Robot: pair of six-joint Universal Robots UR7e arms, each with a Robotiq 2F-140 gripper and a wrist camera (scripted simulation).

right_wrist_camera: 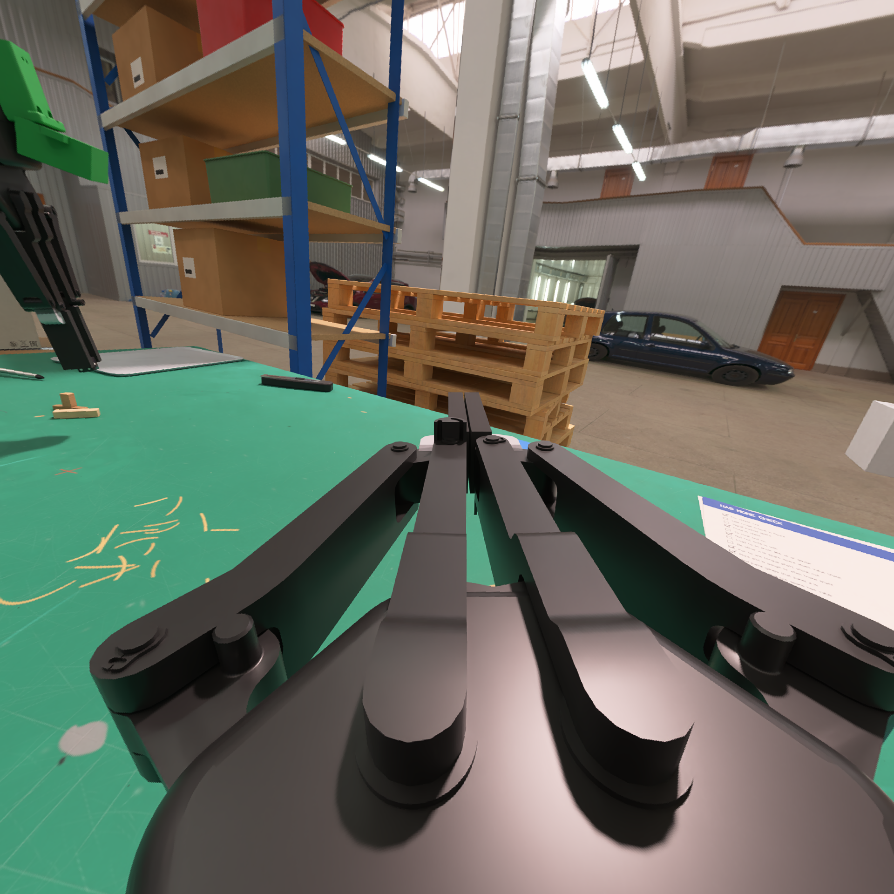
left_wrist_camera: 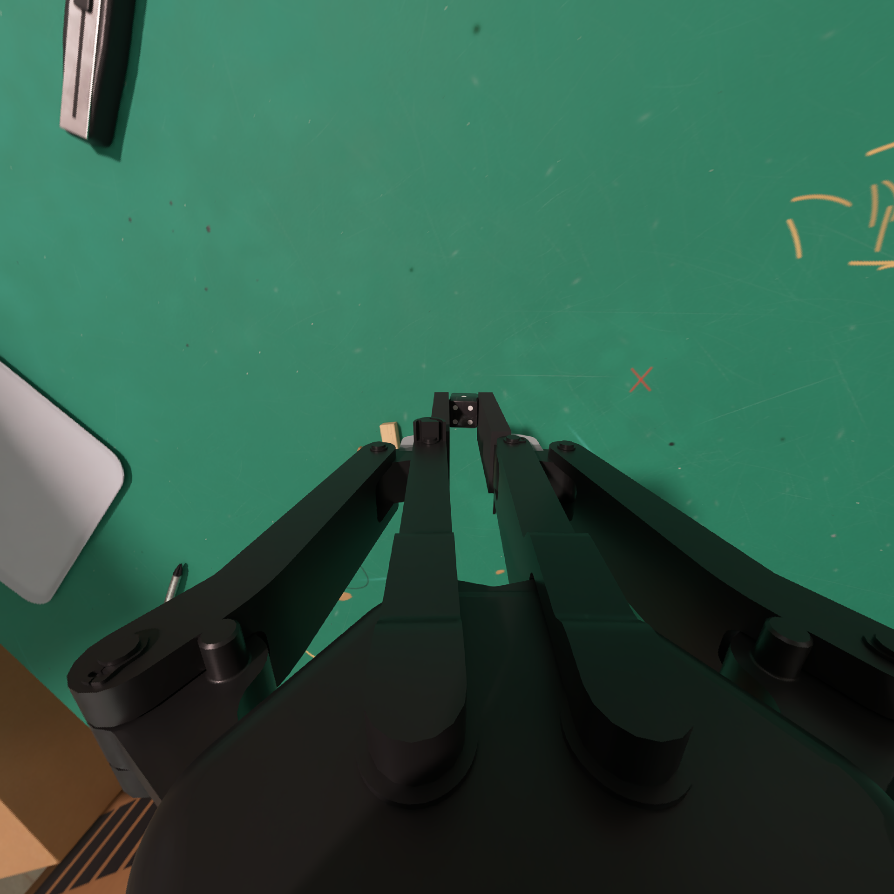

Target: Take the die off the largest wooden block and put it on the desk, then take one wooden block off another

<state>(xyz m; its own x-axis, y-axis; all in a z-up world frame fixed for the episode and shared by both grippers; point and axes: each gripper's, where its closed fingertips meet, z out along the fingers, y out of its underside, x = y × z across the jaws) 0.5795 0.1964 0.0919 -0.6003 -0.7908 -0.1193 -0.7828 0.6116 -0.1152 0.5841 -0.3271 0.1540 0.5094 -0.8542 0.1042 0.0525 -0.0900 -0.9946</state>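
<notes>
In the left wrist view my left gripper (left_wrist_camera: 463, 400) is shut on a black die (left_wrist_camera: 463, 412) with white pips and holds it above the green desk (left_wrist_camera: 484, 217). A pale wooden block (left_wrist_camera: 389, 431) peeks out just left of the fingers, lower down. In the right wrist view a small wooden block sits on a larger flat wooden block (right_wrist_camera: 76, 412) at the far left of the desk; the left arm (right_wrist_camera: 48, 290) hangs above and behind them. My right gripper (right_wrist_camera: 463, 404) is shut and empty, over the desk's far edge.
A red X mark (left_wrist_camera: 640, 379) lies right of the die. A grey tray (left_wrist_camera: 48, 484), a black bar (left_wrist_camera: 92, 72), a pen (left_wrist_camera: 174, 580) and yellow strands (left_wrist_camera: 846, 222) lie on the desk. A printed sheet (right_wrist_camera: 798, 556) lies at the right. Shelving (right_wrist_camera: 290, 193) stands beyond.
</notes>
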